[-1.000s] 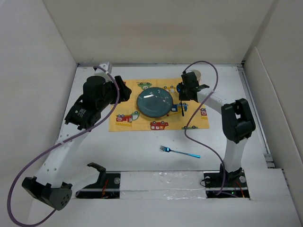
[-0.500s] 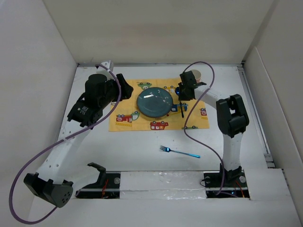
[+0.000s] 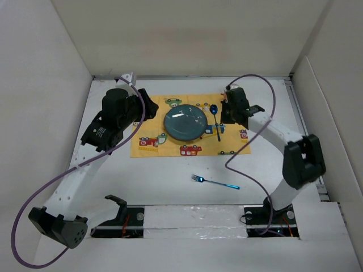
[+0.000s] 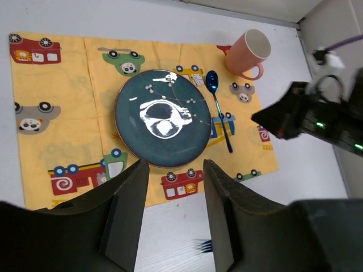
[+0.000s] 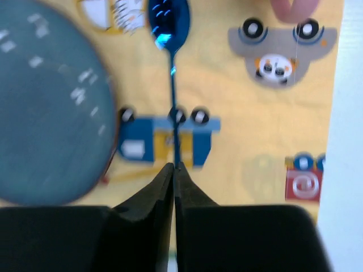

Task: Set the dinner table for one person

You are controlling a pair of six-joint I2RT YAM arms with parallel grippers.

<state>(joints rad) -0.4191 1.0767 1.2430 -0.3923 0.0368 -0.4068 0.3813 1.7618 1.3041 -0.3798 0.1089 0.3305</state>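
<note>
On the white dinner table (image 3: pixel 170 170) lies a yellow placemat (image 3: pixel 148 148) with a dark teal plate (image 3: pixel 185 123) on it. A blue spoon (image 3: pixel 215 118) lies flat on the mat just right of the plate, bowl to the far side. A pink mug (image 4: pixel 249 52) stands at the mat's far right corner. A blue fork (image 3: pixel 215 182) lies on the bare table nearer the arms. My right gripper (image 3: pixel 224 116) is shut and empty, just right of the spoon; in its wrist view (image 5: pixel 173 167) it lines up over the handle. My left gripper (image 4: pixel 174 167) is open, high above the mat's left side.
White walls enclose the table on the left, back and right. The right arm's purple cable (image 3: pixel 266 90) loops over the far right of the table. The right wrist view is blurred.
My right gripper has drawn back to the right, off the spoon, which now shows whole on the mat. The right arm's elbow has swung right and nearer. The left arm has barely moved.
</note>
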